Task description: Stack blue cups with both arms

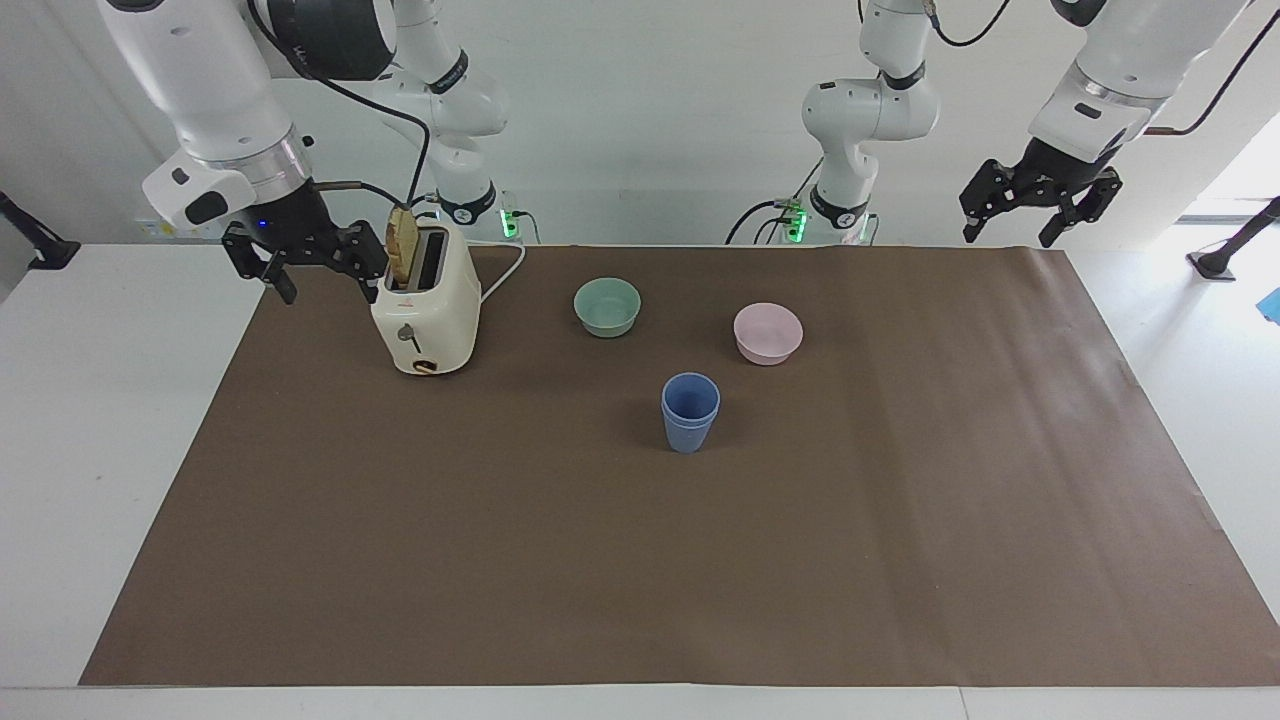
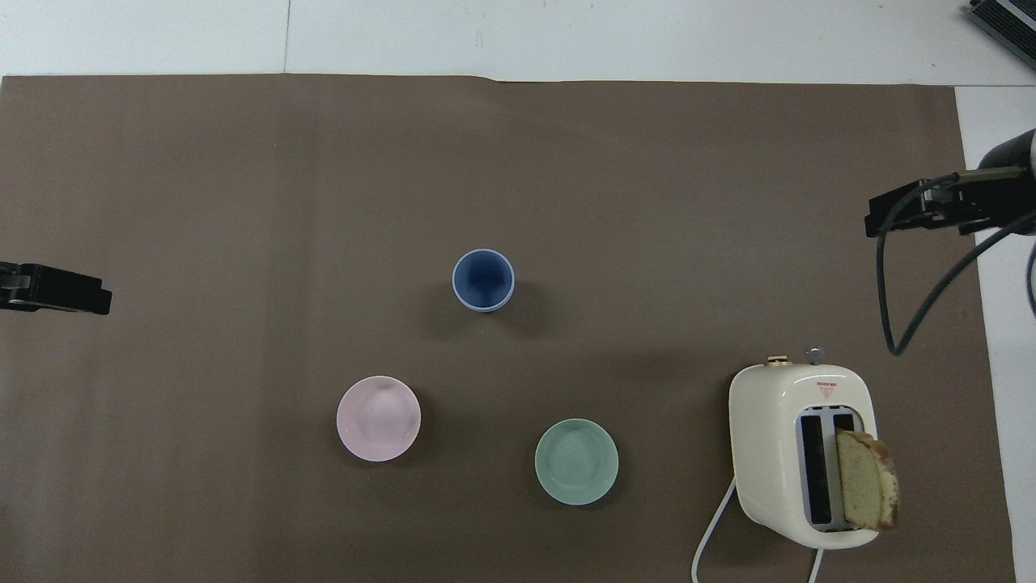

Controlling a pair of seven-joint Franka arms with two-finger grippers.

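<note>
Both small matte blue tapered cups (image 1: 690, 410) stand nested, one inside the other, upright in the middle of the brown paper-covered tabletop (image 1: 640, 560), well apart from both sets of fingers. The right gripper (image 1: 322, 284) hangs empty, fingers (image 1: 284, 284) spread wide, just beside the cream two-slot toaster (image 1: 427, 312) with its bread slice (image 1: 403, 245). The left gripper (image 1: 1008, 231) hovers empty over the middle of the mat's edge at its own end, fingers wide. A pale green bowl (image 1: 607, 306) and a pink bowl (image 1: 768, 333) sit nearer the robots than the cups.
</note>
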